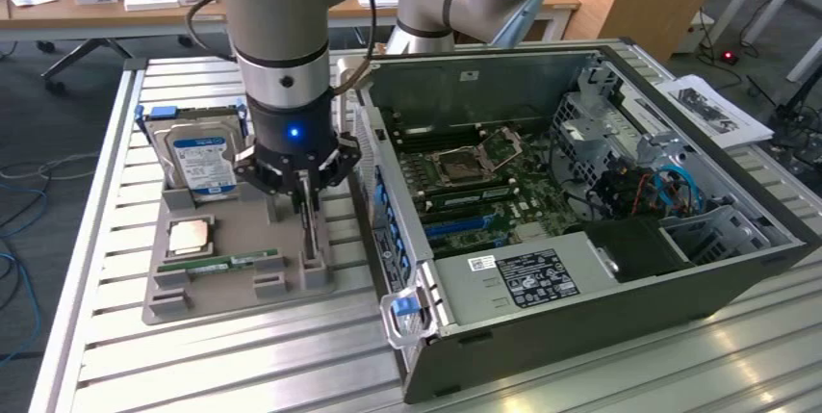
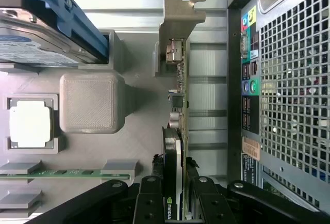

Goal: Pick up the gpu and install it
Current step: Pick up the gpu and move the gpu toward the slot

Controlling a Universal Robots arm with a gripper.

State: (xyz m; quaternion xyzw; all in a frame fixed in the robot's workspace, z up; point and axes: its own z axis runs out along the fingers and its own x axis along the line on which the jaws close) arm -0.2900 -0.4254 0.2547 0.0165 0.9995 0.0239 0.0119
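My gripper (image 1: 306, 203) is clamped on the gpu (image 1: 312, 240); the card stands on edge in the grey tray (image 1: 218, 293), just left of the open computer case (image 1: 578, 278) in the exterior view; I judge a straight, upright lift safest, so the bracket (image 2: 178, 28) clears its slot.

Bright, even overhead light; soft shadows inside case (image 1: 719, 273); mild glare on table (image 1: 192, 365) slats; gpu (image 2: 178, 121) bracket washed pale.

Slatted table (image 1: 192, 365) with grey tray (image 1: 231, 288), computer case (image 1: 617, 326)
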